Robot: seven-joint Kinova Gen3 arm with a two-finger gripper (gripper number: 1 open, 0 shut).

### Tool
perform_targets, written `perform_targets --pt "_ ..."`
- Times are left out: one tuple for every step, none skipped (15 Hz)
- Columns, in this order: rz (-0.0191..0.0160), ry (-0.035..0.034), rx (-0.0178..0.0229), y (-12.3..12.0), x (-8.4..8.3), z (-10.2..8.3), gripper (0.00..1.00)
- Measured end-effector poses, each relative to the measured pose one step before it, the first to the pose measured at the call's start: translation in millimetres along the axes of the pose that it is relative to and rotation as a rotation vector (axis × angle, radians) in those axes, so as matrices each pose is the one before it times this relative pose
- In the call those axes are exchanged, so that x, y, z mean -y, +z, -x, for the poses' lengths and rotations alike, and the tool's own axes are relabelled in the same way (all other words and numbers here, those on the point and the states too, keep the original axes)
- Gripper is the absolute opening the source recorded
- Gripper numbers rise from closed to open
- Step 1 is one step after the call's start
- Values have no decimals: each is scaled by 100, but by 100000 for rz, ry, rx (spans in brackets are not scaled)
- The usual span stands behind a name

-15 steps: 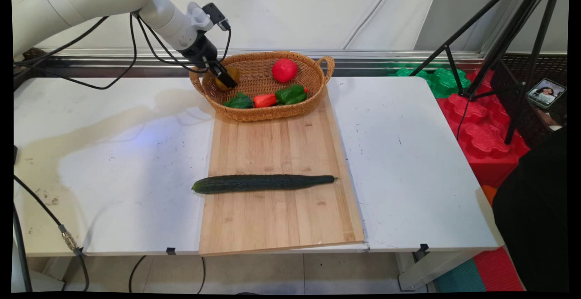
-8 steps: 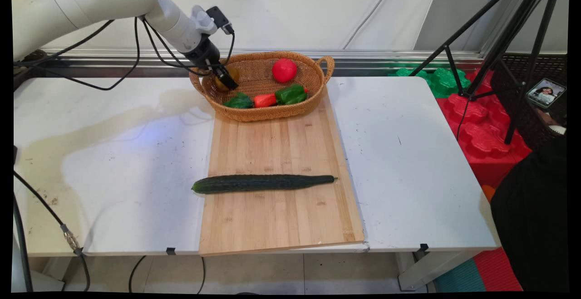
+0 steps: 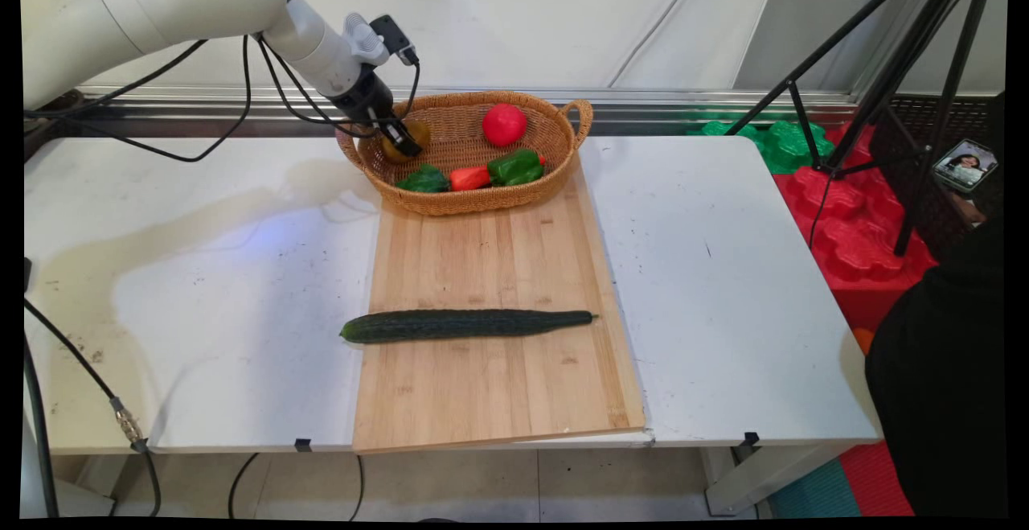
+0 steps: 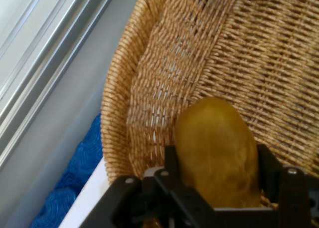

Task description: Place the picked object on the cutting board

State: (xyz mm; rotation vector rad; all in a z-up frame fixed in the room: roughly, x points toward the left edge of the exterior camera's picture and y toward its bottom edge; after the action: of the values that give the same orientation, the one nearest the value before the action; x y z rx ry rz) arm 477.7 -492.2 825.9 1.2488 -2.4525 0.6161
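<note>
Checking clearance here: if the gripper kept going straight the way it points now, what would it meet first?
The gripper, shut on the potato, would probably meet the basket wall first, though depth is unclear.

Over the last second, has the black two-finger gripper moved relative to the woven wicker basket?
Yes. The gripper, shut on the yellow-brown potato, has moved down slightly and shifted right along the basket's left rim; the potato still sits against the inner wall.

Wicker basket (image 3: 482, 196): tan-gold weave. Inside it: a brownish-yellow potato (image 4: 217, 150) between black fingers (image 4: 172, 163); red tomato (image 3: 504, 124); two green peppers (image 3: 514, 166); one orange-red piece (image 3: 469, 178). Before the basket: pale striped wooden board (image 3: 490, 265), dark green cucumber (image 3: 462, 325). White table (image 3: 723, 273).
</note>
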Motion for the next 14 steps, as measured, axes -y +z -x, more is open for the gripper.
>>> perform_targets --pt "-54 163 25 39 -57 26 0" --pt "-163 229 -35 34 -57 -7 0" --pt "-250 241 -63 20 -41 -15 0" --pt "-214 126 -72 0 -1 15 0" --pt "-158 99 -74 0 -8 -12 0" --pt "-111 138 -160 2 -29 -50 0" --pt "3 119 -679 -123 -34 -112 0" --pt "-115 208 -801 -198 -20 -105 0" --pt "-168 329 -1040 -224 -23 -235 0" --pt "-214 148 -818 -238 12 -105 0" --pt "-299 234 -1157 -365 7 -170 0" --pt "-218 175 -847 -309 17 -87 0" --pt "-368 234 -1220 -487 44 -87 0" --pt "-181 163 -838 -364 20 -56 0"
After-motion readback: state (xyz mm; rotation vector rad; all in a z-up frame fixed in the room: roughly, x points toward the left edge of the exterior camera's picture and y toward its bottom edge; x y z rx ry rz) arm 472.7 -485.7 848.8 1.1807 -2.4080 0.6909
